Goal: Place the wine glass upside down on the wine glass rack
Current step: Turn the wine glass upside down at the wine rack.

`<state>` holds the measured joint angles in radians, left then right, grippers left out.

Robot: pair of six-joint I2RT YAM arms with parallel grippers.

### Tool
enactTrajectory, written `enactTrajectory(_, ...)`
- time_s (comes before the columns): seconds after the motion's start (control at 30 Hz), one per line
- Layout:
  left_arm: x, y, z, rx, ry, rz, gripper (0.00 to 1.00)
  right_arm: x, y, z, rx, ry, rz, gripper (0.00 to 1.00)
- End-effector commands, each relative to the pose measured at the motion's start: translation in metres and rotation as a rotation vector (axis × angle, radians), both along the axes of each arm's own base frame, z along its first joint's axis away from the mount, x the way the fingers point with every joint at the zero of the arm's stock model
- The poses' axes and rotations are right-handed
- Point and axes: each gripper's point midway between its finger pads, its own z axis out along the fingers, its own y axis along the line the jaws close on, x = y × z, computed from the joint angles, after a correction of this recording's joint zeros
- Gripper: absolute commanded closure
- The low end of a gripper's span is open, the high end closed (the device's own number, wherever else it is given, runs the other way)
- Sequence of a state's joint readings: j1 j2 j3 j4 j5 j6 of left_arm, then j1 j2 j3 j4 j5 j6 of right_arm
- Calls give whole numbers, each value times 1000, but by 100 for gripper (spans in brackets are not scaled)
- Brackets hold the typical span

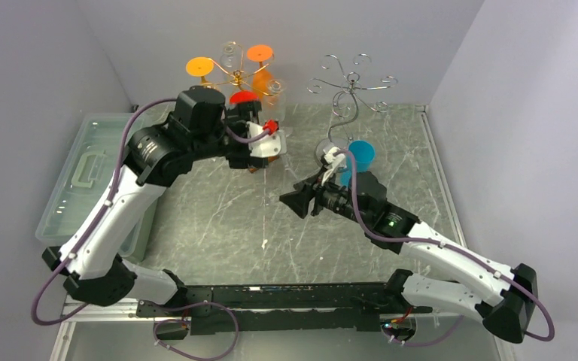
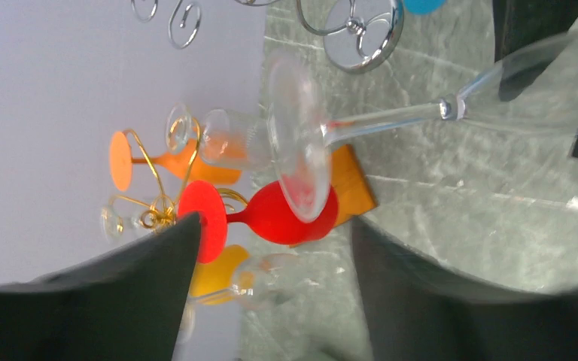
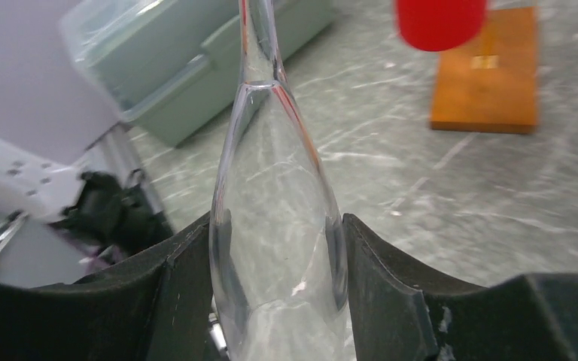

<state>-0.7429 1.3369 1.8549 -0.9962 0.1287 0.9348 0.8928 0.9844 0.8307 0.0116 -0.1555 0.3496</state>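
The clear wine glass (image 3: 277, 188) lies roughly level above the table, its bowl pressed between the two black fingers of my right gripper (image 3: 277, 226), which is shut on it. In the left wrist view its round foot (image 2: 299, 143) points toward my left gripper (image 2: 275, 226), and its stem (image 2: 391, 120) runs right to the bowl. The left gripper's jaws stand open just short of the foot, with nothing between them. A gold wine glass rack (image 1: 233, 75) stands behind the left gripper (image 1: 260, 159). A silver rack (image 1: 352, 86) stands at the back right.
Orange glasses (image 1: 199, 68) and a red glass (image 2: 286, 214) hang on the gold rack, over its wooden base (image 3: 489, 75). A blue glass (image 1: 361, 154) stands by the silver rack's foot (image 2: 365, 37). A pale green lidded bin (image 1: 94, 173) lies along the left wall.
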Motion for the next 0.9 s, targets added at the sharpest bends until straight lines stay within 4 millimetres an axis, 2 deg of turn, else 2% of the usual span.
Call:
enactTrajectory(0.0, 3, -1, 5, -65, 119, 116, 3, 34, -35, 25, 50, -188, -236, 96)
enactTrajectory(0.13, 5, 1, 1, -94, 163, 175, 0, 49, -68, 13, 15, -247, -385, 100)
enactTrajectory(0.27, 7, 6, -7, -84, 233, 254, 1, 60, -99, 16, 55, -313, -497, 100)
enactTrajectory(0.37, 7, 6, -14, -77, 289, 292, 1, 73, -115, 18, 96, -308, -531, 100)
enactTrajectory(0.63, 7, 2, -27, -77, 339, 315, 1, 108, -124, 17, 133, -282, -534, 98)
enactTrajectory(0.87, 8, 2, -28, -84, 328, 314, 0, 127, -125, 17, 160, -255, -541, 99)
